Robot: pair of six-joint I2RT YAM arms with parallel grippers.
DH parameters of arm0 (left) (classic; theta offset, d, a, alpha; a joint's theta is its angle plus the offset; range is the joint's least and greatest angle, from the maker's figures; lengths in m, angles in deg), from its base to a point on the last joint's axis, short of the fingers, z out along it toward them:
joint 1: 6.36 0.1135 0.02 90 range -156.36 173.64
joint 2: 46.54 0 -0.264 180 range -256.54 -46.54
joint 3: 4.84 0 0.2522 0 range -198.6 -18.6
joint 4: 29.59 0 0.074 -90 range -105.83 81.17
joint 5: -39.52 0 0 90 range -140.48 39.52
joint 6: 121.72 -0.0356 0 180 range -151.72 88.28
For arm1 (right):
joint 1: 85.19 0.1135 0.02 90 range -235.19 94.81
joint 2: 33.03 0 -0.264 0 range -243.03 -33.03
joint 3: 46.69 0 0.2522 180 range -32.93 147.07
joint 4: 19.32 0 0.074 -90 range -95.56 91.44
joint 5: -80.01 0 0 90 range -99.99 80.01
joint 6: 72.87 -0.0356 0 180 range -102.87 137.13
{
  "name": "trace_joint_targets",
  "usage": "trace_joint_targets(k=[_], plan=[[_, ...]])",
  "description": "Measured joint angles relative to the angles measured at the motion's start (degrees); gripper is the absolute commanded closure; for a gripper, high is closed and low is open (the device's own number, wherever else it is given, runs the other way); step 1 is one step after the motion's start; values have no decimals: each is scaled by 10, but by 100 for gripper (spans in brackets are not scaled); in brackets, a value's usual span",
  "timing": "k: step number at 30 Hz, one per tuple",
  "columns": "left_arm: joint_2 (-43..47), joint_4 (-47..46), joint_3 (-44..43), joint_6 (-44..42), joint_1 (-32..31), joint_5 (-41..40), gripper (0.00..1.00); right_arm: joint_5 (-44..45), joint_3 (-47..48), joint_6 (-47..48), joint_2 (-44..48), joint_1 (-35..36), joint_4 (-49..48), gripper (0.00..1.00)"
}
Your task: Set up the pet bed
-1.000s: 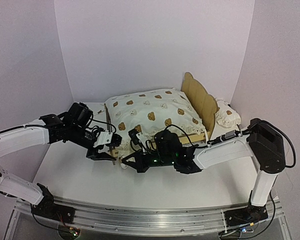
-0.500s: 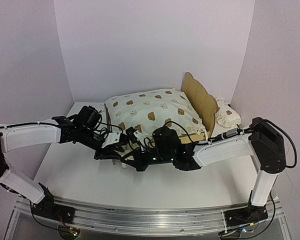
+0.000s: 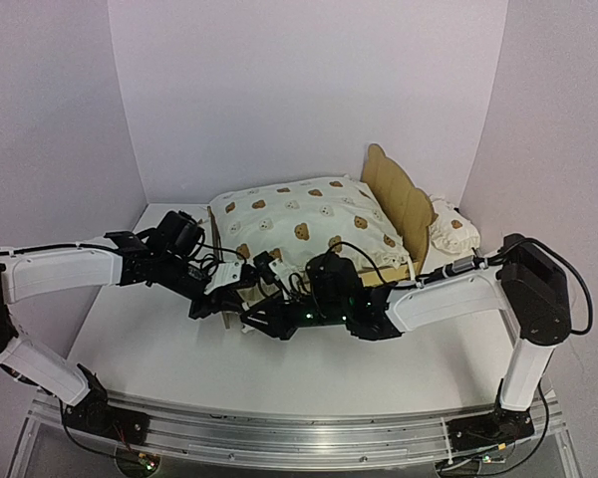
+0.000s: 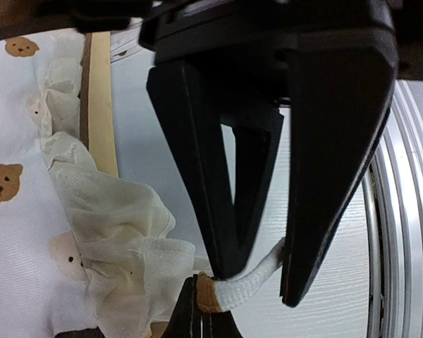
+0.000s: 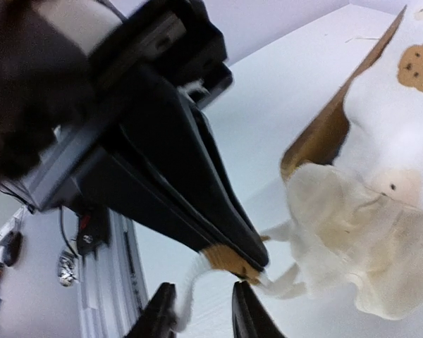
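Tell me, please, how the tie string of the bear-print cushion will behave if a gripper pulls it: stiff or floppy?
Probably floppy: the tie string bends in a loose curve beyond where the left gripper pinches it. Likely light, being thin soft fabric. A pull may well drag the ruffled corner of the bear-print cushion along, since the string seems sewn there.

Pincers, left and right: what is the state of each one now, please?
Left pincer: closed, holding the cream tie string.
Right pincer: open, fingers apart, gripping nothing.
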Motion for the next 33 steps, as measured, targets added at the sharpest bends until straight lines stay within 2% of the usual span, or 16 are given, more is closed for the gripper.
trace_joint_targets(k=[5,8,11,18,25,27,28,30,33], plan=[[-5,-2,-19,39,2,-27,100,48,-66,12,3,-2,-17,56],[-5,-5,-38,60,10,-41,100,80,-121,36,2,3,-57,53],[-6,-10,-60,76,18,-49,100,107,-138,61,-16,15,-101,52],[-13,-10,-85,96,24,-55,100,185,-67,100,-157,25,-232,51],[-14,-10,-85,103,26,-55,100,238,25,95,-243,24,-273,54],[-14,-10,-85,103,26,-55,100,246,42,88,-257,24,-280,57],[-14,-10,-85,103,26,-55,100,249,50,84,-264,24,-283,62],[-14,-10,-85,104,26,-55,100,253,64,76,-280,24,-287,78],[-14,-10,-85,109,26,-55,100,258,80,61,-296,24,-290,89]])
